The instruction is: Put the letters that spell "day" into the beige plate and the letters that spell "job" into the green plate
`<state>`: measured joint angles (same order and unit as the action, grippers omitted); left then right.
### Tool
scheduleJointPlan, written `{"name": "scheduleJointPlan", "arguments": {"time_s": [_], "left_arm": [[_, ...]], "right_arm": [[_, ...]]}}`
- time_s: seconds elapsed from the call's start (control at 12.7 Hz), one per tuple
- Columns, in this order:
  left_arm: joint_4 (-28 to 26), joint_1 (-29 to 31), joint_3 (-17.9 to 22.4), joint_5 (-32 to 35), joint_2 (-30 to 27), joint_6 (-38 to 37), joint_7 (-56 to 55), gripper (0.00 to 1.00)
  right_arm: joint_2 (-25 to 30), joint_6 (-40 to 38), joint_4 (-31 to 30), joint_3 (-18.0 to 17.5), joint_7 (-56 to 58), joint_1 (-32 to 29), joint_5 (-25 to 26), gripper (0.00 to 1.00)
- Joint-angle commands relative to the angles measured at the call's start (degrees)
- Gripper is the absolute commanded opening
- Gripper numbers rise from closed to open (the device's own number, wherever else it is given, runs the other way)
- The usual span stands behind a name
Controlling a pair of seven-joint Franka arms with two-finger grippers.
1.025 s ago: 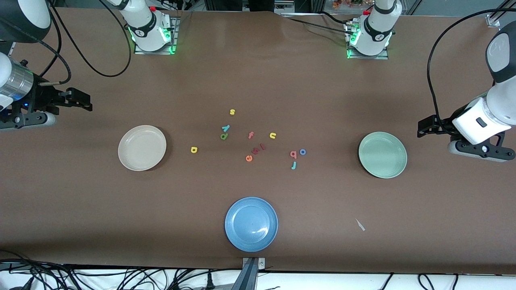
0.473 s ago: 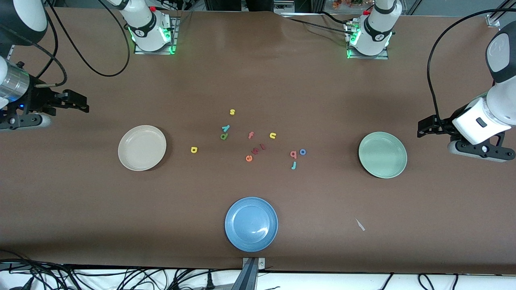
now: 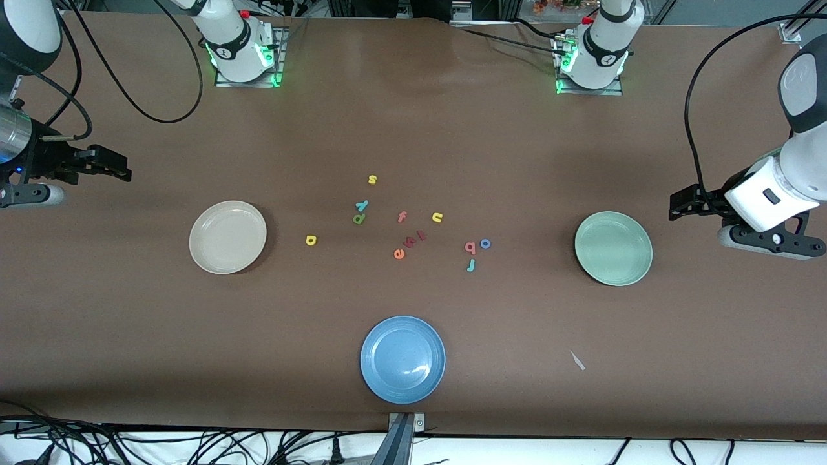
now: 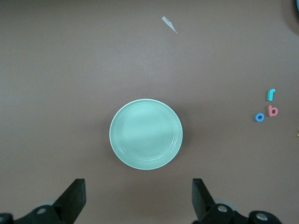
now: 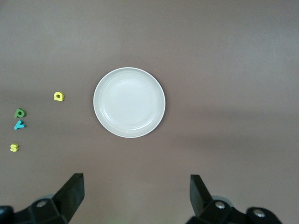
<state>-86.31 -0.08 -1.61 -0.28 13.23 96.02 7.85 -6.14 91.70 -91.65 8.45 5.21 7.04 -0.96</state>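
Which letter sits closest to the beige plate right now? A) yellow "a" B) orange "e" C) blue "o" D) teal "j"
A. The yellow "a" lies alone on the table just beside the beige plate, toward the table's middle; the other letters cluster farther toward the left arm's end of the table.

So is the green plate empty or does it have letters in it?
Empty. The green plate shows only its bare inside, and the teal "j", blue "o" and pinkish-red "b" lie on the table.
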Motion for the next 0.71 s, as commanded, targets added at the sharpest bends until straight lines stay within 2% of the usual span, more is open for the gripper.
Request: {"name": "scheduleJointPlan", "arguments": {"time_s": [0.0,0.63], "left_arm": [[1.2,0.2,0.0,-0.7,0.4,-1.1,1.0,1.0],[1.1,0.2,0.1,-0.7,0.4,-1.1,1.0,1.0]], "right_arm": [[1.2,0.6,-1.2,-0.2,-0.9,0.0,-1.1,1.0],[1.2,0.8,-1.8,-0.2,-1.0,0.0,-1.1,1.0]]}}
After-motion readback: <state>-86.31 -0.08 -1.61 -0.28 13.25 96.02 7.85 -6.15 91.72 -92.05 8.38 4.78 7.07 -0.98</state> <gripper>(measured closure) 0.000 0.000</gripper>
